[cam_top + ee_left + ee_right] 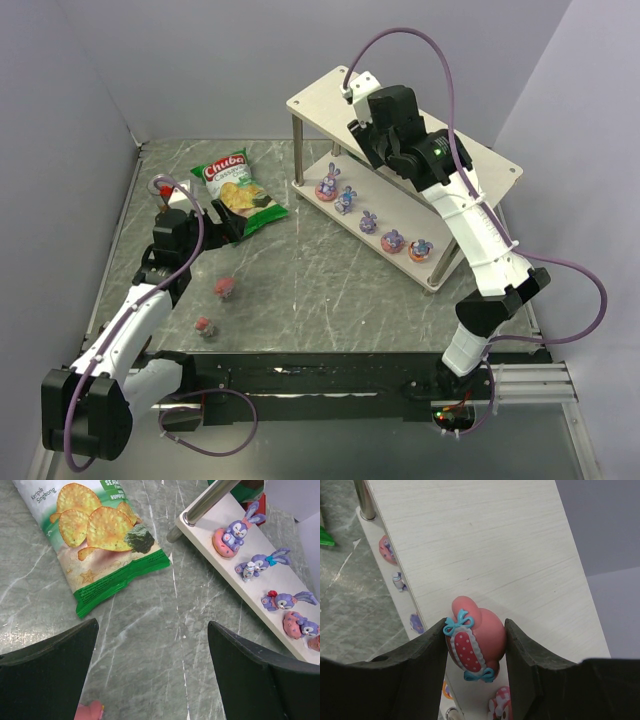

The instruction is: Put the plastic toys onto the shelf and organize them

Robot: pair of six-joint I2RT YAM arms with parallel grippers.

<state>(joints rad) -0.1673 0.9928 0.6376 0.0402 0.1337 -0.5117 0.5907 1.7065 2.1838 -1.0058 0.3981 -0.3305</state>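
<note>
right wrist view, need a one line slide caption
A pink toy with blue bows, held between the right fingers over the top board of the shelf

Pink toy (475,645): red white-dotted panel, blue bows; pale shelf (495,545).

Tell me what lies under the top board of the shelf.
Five purple bunny toys stand in a row on the lower board; its back part is covered by the top board.

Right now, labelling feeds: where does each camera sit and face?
Top external: above and behind, looking down on table, shelf and both arms.
Left wrist: above table, facing chip bag and shelf's lower board; open left gripper shows.
Right wrist: over shelf's top board; right gripper holds a pink toy.
Shared: top and left wrist both show the chip bag.
</note>
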